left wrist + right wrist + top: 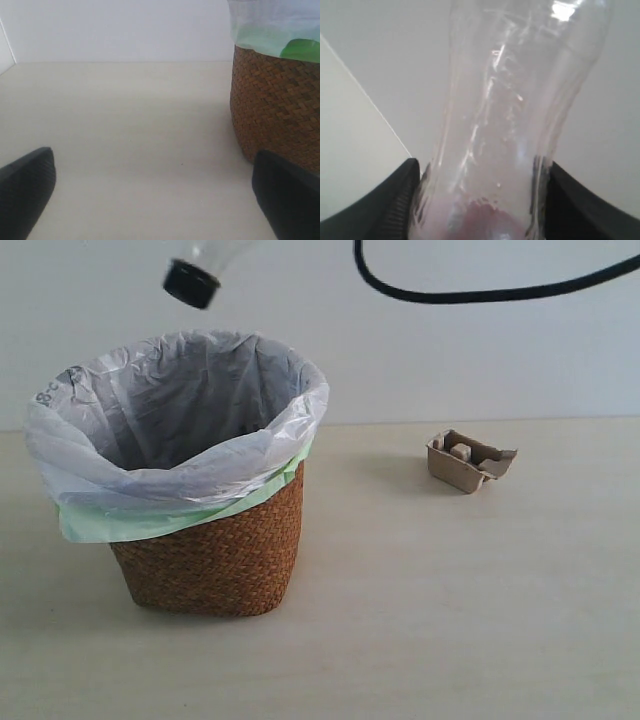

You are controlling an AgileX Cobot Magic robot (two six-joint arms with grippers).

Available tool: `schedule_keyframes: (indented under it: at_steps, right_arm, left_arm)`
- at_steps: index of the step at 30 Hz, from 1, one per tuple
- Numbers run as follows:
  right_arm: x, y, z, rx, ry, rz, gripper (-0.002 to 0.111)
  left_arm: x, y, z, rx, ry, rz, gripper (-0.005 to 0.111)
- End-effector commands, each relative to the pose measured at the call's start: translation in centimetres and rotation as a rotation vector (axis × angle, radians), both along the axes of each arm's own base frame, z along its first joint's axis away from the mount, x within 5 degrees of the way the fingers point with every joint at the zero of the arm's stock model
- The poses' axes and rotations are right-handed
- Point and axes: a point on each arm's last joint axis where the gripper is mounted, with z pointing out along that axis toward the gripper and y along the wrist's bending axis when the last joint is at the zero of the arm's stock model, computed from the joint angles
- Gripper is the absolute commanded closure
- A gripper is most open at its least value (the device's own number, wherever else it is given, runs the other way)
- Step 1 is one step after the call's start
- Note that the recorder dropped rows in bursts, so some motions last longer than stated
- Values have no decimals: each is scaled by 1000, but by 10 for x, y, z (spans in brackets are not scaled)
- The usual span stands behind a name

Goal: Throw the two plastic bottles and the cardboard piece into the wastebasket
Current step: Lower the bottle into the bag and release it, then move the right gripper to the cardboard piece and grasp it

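The wicker wastebasket [215, 555] with its white and green liner stands at the left of the table. Above its rim, at the top edge of the exterior view, hangs the black cap and neck of a clear bottle [195, 275], tilted cap-down. My right gripper [480, 200] is shut on this bottle [520, 100], a finger on each side of its body. The cardboard piece [467, 460] lies on the table to the right of the basket. My left gripper [150, 200] is open and empty, low over the table beside the basket [275, 110]. The green-capped bottle is not visible.
A black cable [480, 292] loops across the top right of the exterior view. A pale wall stands behind the table. Bare tabletop [450, 620] stretches in front of the basket and the cardboard.
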Motion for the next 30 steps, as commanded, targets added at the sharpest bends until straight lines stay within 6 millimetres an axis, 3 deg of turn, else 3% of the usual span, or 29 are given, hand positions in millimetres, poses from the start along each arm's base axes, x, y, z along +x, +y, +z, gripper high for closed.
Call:
schedule_keyframes:
  at_steps: [1, 3, 4, 6, 8, 9, 10, 11, 12, 16, 20, 25, 29, 30]
  right_arm:
    - [-2, 20, 7, -8, -196, -31, 74]
    - [1, 22, -1, -115, -187, -20, 68]
    - [2, 23, -4, -141, -180, -15, 68]
    - [3, 25, -8, -169, -170, -6, 79]
    - [4, 26, -8, -200, -184, -5, 75]
    - [4, 26, -8, -207, -182, -1, 68]
    - [3, 27, -6, -215, -173, 9, 36]
    - [5, 29, -6, -230, -157, 22, 12]
    - [7, 29, -7, -246, -139, 34, 4]
    - [14, 38, -16, -270, -94, 58, 7]
    - [19, 33, -20, -331, -91, 53, 7]
    - [44, -12, -31, -408, 104, 16, 7]
    - [67, -64, -48, -486, 306, -57, 7]
    - [75, -85, -55, -526, 371, -119, 7]
  left_arm:
    - [0, 0, 2, -9, -19, -5, -1]
    - [0, 0, 2, -9, -19, -5, -1]
    - [0, 0, 2, -9, -19, -5, -1]
    - [0, 0, 2, -9, -19, -5, -1]
    - [0, 0, 2, -9, -19, -5, -1]
    - [0, 0, 2, -9, -19, -5, -1]
    - [0, 0, 2, -9, -19, -5, -1]
    - [0, 0, 2, -9, -19, -5, -1]
    - [0, 0, 2, -9, -19, -5, -1]
    - [0, 0, 2, -9, -19, -5, -1]
    - [0, 0, 2, -9, -19, -5, -1]
    - [0, 0, 2, -9, -19, -5, -1]
    - [0, 0, 2, -9, -19, -5, -1]
    - [0, 0, 2, -9, -19, -5, -1]
